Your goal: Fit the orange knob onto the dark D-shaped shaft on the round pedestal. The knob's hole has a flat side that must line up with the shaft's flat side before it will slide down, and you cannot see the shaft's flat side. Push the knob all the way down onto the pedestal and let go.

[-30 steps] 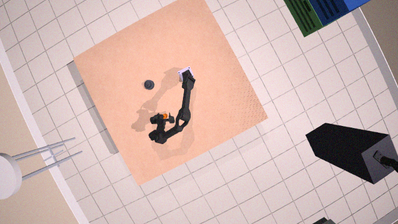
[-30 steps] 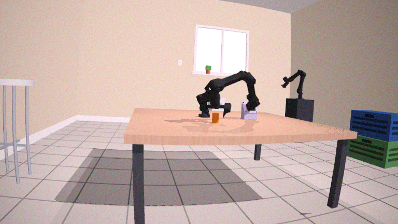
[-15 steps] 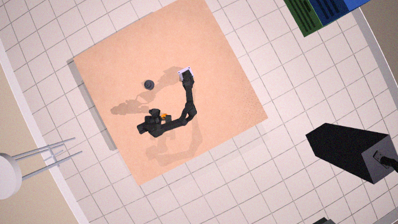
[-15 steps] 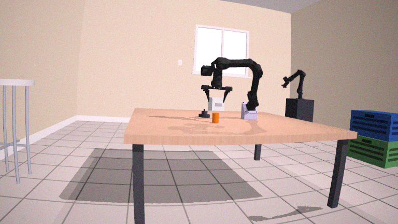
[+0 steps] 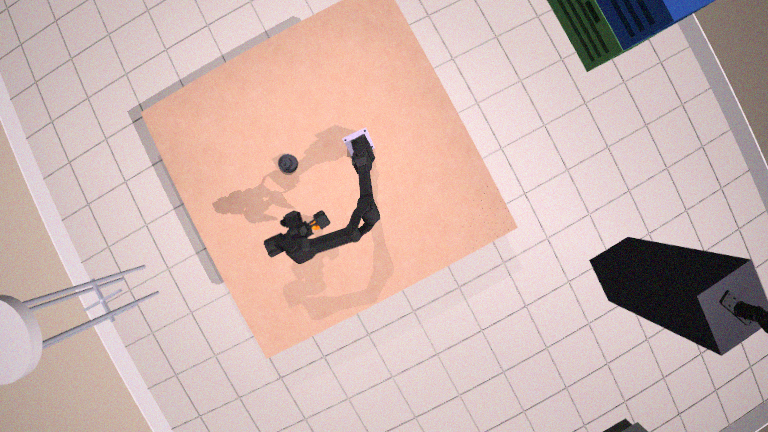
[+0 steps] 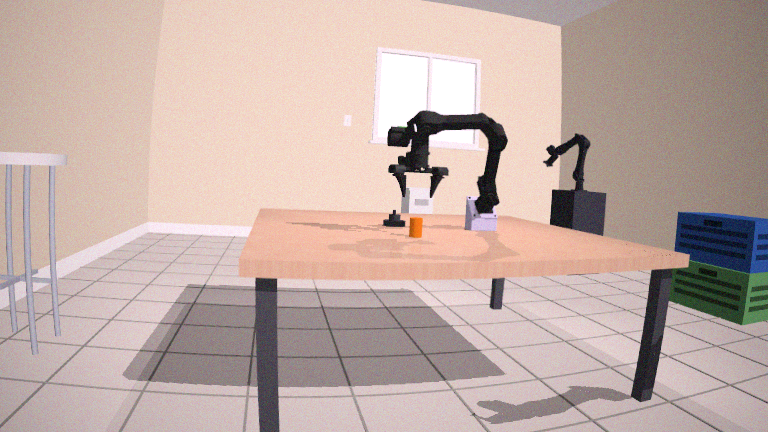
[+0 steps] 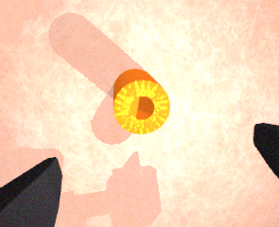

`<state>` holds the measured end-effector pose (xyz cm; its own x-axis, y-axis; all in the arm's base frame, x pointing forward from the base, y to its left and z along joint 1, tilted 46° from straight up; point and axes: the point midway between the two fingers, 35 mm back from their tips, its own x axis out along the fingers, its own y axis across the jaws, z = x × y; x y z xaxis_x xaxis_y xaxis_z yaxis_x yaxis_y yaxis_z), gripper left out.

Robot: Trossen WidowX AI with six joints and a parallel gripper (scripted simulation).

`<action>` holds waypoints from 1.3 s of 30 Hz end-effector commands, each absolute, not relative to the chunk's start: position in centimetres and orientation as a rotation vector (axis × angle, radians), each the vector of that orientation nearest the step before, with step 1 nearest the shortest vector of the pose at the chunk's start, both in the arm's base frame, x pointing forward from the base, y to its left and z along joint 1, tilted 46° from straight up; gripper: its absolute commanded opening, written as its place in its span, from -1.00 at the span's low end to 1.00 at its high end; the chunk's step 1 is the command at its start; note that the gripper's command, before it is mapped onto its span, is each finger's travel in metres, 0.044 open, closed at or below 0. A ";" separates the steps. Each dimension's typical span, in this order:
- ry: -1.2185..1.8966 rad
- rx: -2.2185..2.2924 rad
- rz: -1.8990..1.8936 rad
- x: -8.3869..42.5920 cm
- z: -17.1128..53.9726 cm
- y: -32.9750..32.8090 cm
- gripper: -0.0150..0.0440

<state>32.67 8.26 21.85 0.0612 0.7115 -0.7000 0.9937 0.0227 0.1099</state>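
The orange knob (image 5: 316, 227) (image 6: 415, 227) (image 7: 160, 115) stands upright on the table, its hole facing up. In the wrist view the hole is D-shaped, with its flat side toward the image left. My gripper (image 5: 307, 224) (image 6: 419, 196) (image 7: 160, 150) is wide open and empty, pointing down well above the knob. The knob lies between the two fingers in the wrist view, nearer the top of the image than the fingertips. The dark round pedestal (image 5: 288, 163) (image 6: 394, 222) stands apart from the knob, its shaft (image 6: 394, 212) bare. The shaft's flat side cannot be made out.
The arm's pale lilac base mount (image 5: 349, 141) (image 6: 481, 223) stands on the wooden table (image 5: 396, 65) (image 6: 317, 246), to the right of the pedestal. A stool, stacked blue and green crates, and a second arm on a dark block stand off the table.
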 end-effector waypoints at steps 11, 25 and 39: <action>1.449 0.701 0.546 32.7 21.8 8.4 1.00; 1.396 0.591 0.640 32.7 21.8 8.4 1.00; 1.395 0.592 0.642 32.9 19.5 10.8 1.00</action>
<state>33.02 9.64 20.64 0.0730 0.7133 -0.6970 -0.0652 0.7008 0.7104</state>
